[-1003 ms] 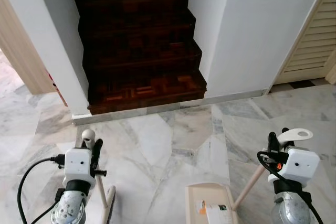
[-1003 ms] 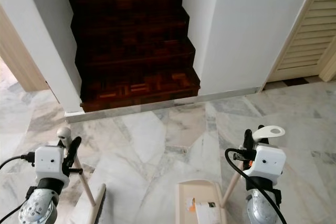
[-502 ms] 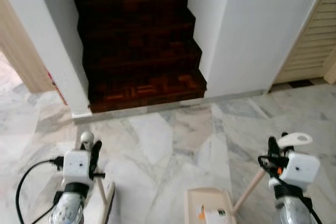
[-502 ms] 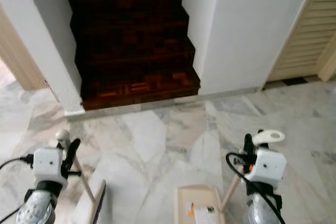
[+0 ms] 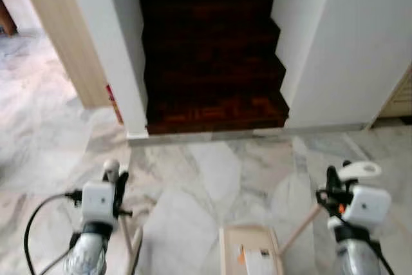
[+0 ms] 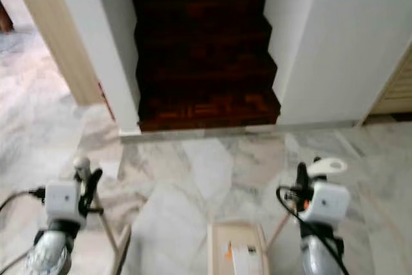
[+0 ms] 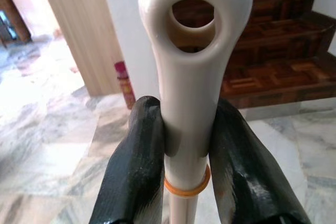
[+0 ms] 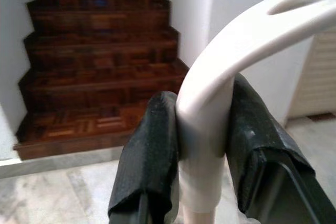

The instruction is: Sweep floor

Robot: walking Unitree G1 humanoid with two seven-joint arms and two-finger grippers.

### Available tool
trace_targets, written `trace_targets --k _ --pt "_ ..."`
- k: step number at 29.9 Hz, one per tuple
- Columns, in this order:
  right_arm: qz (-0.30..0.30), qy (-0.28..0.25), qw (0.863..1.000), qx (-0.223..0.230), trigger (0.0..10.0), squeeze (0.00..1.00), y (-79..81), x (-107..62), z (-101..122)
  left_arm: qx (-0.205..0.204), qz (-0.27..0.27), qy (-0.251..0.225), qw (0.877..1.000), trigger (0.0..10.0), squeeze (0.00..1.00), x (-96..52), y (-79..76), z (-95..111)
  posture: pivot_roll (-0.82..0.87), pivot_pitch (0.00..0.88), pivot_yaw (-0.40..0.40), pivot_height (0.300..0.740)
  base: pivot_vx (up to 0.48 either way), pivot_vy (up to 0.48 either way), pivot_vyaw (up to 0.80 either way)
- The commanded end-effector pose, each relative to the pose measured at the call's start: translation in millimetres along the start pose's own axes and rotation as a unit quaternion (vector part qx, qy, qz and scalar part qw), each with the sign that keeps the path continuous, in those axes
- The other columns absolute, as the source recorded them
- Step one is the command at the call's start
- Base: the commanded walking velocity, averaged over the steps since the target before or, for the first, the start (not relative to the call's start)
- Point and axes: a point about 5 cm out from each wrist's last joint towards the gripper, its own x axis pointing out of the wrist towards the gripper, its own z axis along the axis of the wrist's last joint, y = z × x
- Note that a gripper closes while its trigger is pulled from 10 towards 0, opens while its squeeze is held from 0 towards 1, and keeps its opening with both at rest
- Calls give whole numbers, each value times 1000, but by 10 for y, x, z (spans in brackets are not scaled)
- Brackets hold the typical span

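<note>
Ahead of us a dark wooden staircase (image 5: pixel 209 62) climbs between white walls (image 5: pixel 347 43). We stand on a grey-veined marble floor (image 5: pixel 193 185). A pale wooden door frame (image 5: pixel 64 37) stands to the left, a louvred door (image 5: pixel 400 98) at far right, both blurred.

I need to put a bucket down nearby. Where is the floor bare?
Bare marble floor runs between the bottom stair and the dustpan, and leftward past the wooden door frame. Crowded low down: broom in the left gripper, dustpan handle in the right gripper.
</note>
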Motion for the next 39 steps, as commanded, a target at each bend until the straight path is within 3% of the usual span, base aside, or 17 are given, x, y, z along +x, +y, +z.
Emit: trace_targets --k 1,39 --pt "0 -20 1000 3 10000 0 -2 27 95 11 1 -16 1000 10000 0 35 19 73 -47 0 -5 740 0 251 0" --pt "0 -13 1000 13 10000 0 4 102 110 6 8 -19 1000 10000 0 83 -2 103 -35 0 -12 740 0 349 0"
